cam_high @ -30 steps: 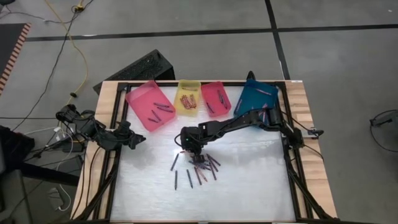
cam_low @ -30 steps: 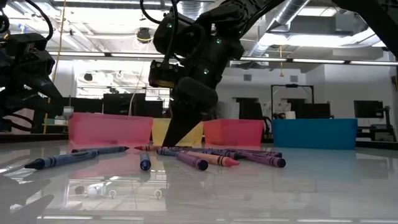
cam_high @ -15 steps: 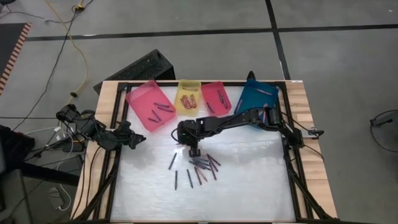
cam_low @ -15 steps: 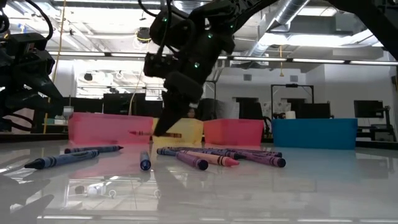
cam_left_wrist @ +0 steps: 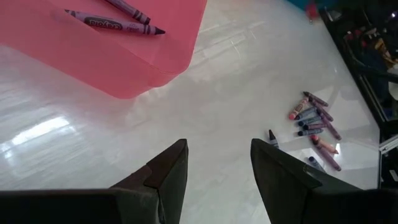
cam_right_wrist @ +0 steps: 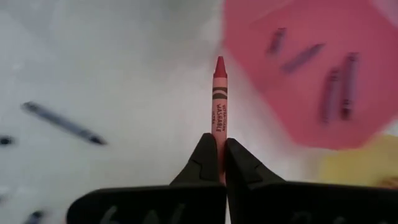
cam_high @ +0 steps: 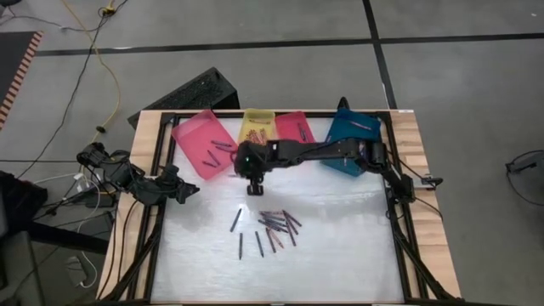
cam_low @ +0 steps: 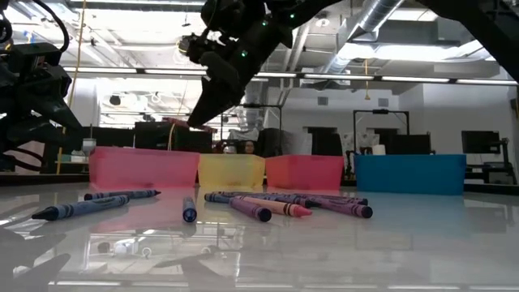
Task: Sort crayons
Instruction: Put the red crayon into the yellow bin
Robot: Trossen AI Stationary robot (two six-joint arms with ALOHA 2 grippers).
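The right gripper (cam_right_wrist: pixel 217 163) pinches a thin red wax crayon (cam_right_wrist: pixel 218 93) by its base, raised over the table near the trays at twelve o'clock. Centre it over the yellow plastic tray (cam_high: pixel 257 120) before releasing low. Left gripper (cam_left_wrist: pixel 214 169) waits at nine o'clock, jaws apart, empty.

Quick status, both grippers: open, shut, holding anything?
Left gripper: open, empty, at the table's left edge.
Right gripper: shut on a thin red wax crayon, lifted near the pink plastic tray.
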